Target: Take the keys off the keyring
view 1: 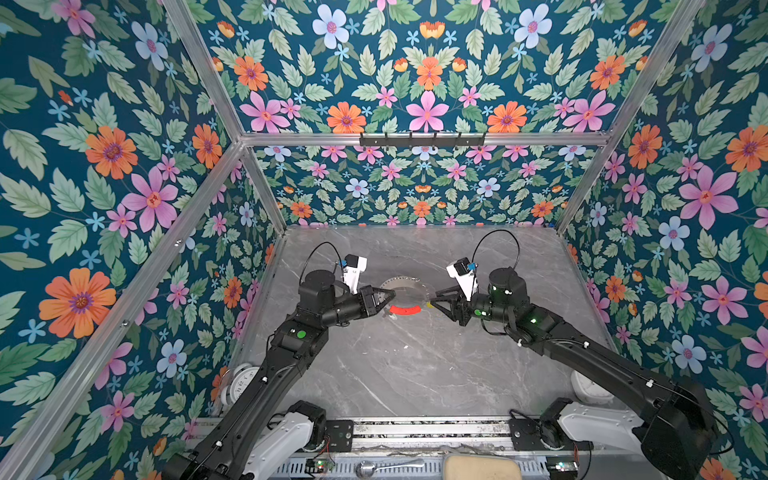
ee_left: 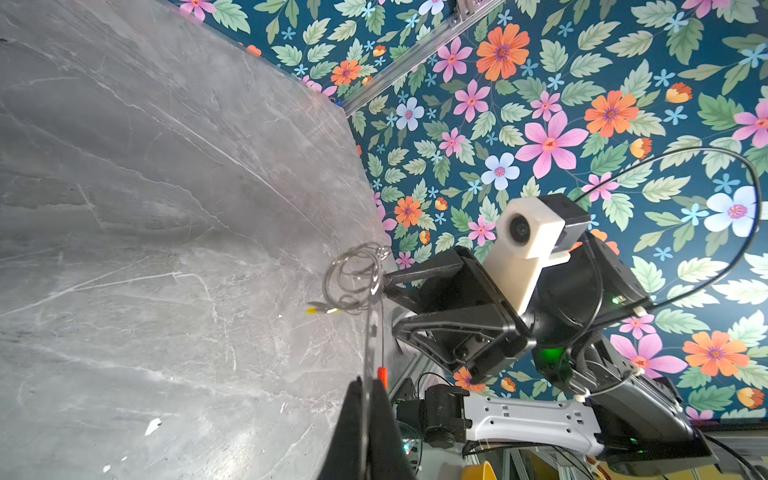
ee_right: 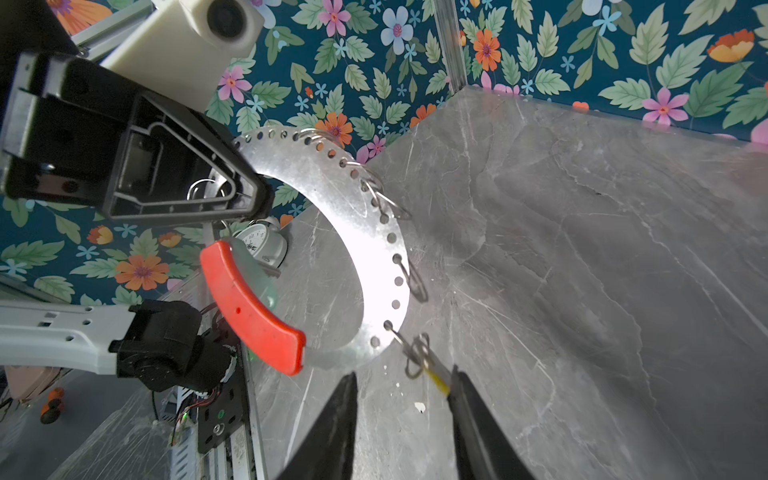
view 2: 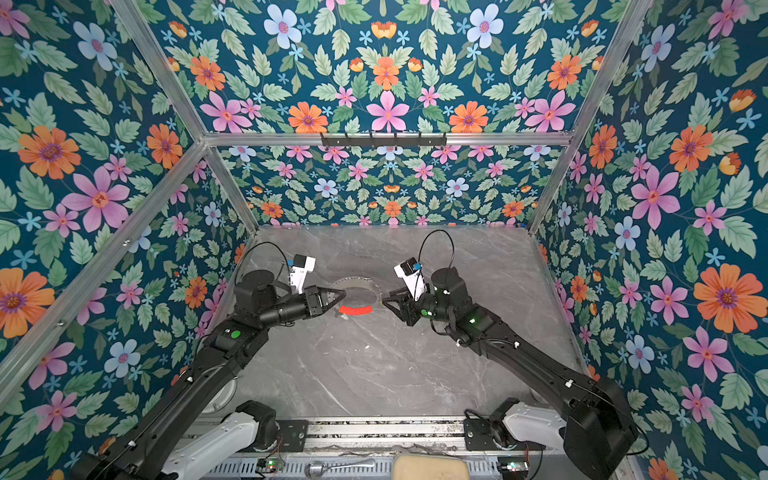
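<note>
Left arm [view 1: 266,374], right arm [view 1: 602,357]: black casings; white base links [view 1: 286,436] beside front rail [view 1: 415,428]; cream camera mounts [view 1: 354,270]; looped cables [ee_left: 706,148]; green lights [view 1: 301,333].

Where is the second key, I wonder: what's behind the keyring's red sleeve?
Right wrist view: a pale greenish tag peeks out behind the red sleeve, which covers the rest; a yellow-headed key shows by the right gripper's fingertips.
</note>
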### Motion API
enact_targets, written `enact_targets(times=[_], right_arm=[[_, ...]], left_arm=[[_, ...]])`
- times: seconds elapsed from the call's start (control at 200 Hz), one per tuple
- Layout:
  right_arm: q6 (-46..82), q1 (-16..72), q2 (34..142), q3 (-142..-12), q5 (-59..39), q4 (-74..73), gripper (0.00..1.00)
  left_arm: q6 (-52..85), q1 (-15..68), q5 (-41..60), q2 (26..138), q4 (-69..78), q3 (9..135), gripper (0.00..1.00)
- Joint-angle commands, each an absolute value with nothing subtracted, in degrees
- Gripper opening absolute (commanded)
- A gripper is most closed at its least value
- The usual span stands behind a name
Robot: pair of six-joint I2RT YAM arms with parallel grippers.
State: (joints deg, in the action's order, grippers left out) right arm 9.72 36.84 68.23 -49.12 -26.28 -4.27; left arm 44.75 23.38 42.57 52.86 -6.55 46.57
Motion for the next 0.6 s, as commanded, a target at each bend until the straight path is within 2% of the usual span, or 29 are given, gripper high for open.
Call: enact_targets(times=[0.0,0.19,0.595], right_arm=[[8.09,36.94,68.64,-49.81,-27.78,-6.08,0.37],[7.91,37.0,68.9,-50.05,-28.46,-6.24,0.32],[7.95,37.08,68.7,-50.79,-30.6,-5.89,0.11]], left_arm=[[44.21,23.29,44.77,52.58,-6.5,47.49,0.0],[44.59,23.22,45.74,52.38,-6.49,47.9,0.0],[45.65,23.12,46.63,52.03,-5.35,47.65,0.0]])
